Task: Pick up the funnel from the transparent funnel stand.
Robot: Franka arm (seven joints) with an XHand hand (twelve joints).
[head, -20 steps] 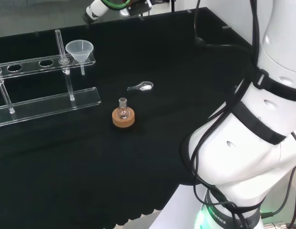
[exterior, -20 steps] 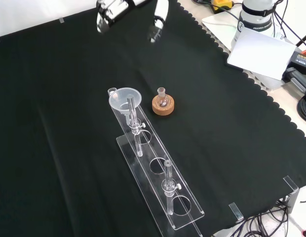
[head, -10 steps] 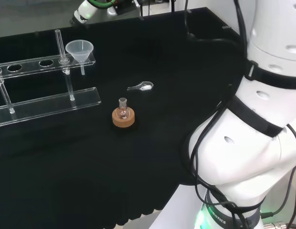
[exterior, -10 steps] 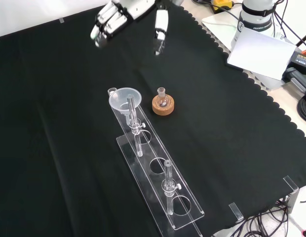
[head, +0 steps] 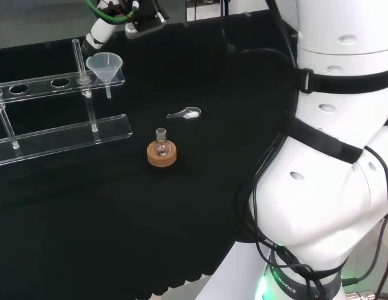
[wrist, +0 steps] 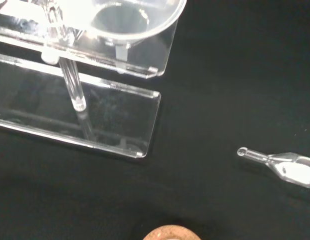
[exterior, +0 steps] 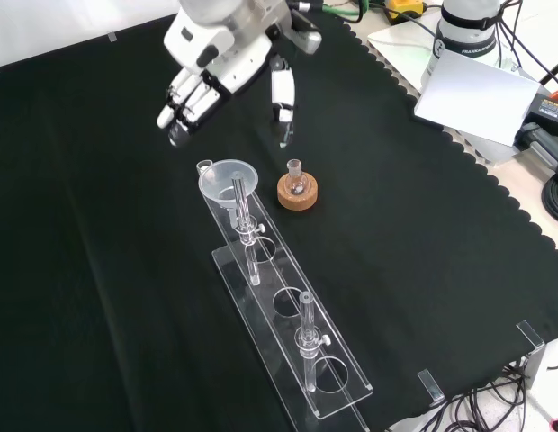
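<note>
Black cloth covers the bench; the black and white hand, fingers straight and apart, is poised above the clear plastic funnel seated in the transparent acrylic funnel stand; descent and closure around its rim are judged next.

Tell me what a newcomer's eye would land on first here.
In the front view the black and white hand stands out, its fingers straight above the black cloth, just beyond the funnel. The funnel sits in the end hole of the clear stand. To its right, a small flask rests on a cork ring.
</note>
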